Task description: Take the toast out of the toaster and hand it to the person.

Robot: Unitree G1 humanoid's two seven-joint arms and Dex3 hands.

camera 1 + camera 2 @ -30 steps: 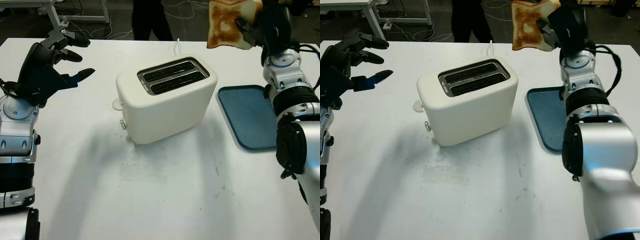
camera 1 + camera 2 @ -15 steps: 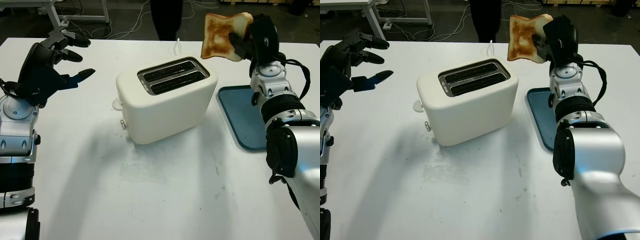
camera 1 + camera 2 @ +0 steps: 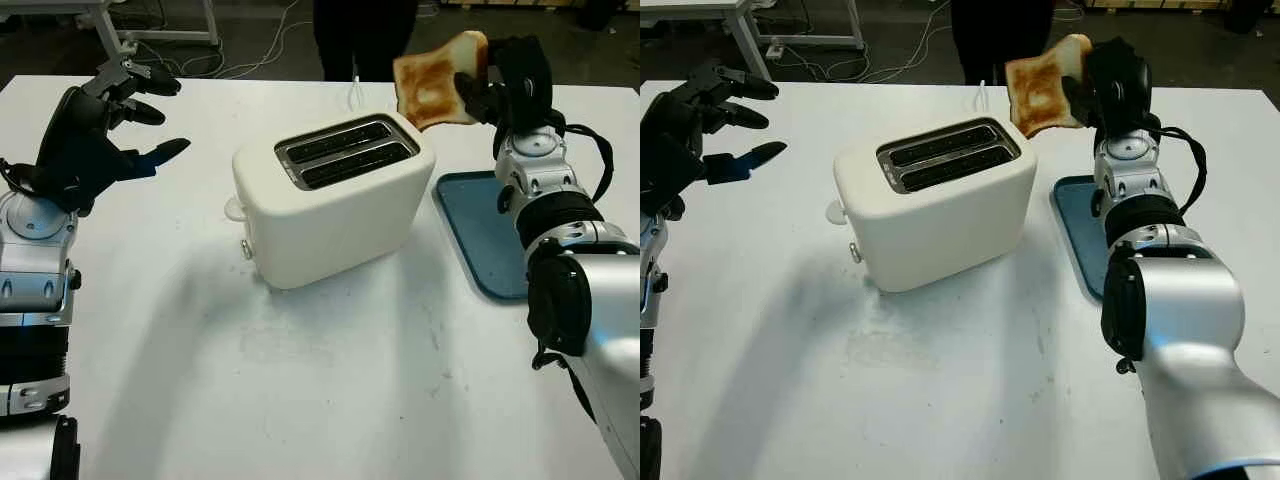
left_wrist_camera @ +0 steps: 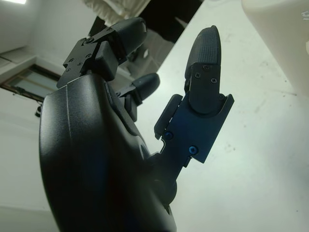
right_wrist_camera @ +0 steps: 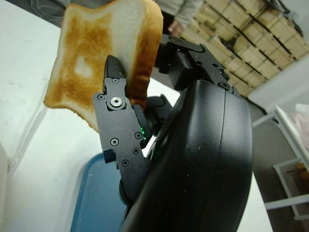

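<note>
I have the right hand (image 3: 497,85) raised above the far right of the white table (image 3: 330,400), fingers closed on a slice of browned toast (image 3: 435,88). The toast is out of the toaster, tilted in the air just inboard of the hand, over the toaster's far right corner and apart from it. In the right wrist view one finger (image 5: 118,130) presses the toasted face while the others grip behind.

Below and inboard of that hand sits the white toaster (image 3: 330,205); both of its slots (image 3: 350,152) look dark and hold no bread that I can see. Directly beneath the hand lies a blue tray (image 3: 485,230) with nothing on it.

A person in a light grey top and dark trousers (image 3: 362,30) stands at the far table edge, just beyond the toast.

My left hand (image 3: 105,125) hangs open above the table's far left, well apart from the toaster, holding nothing.
</note>
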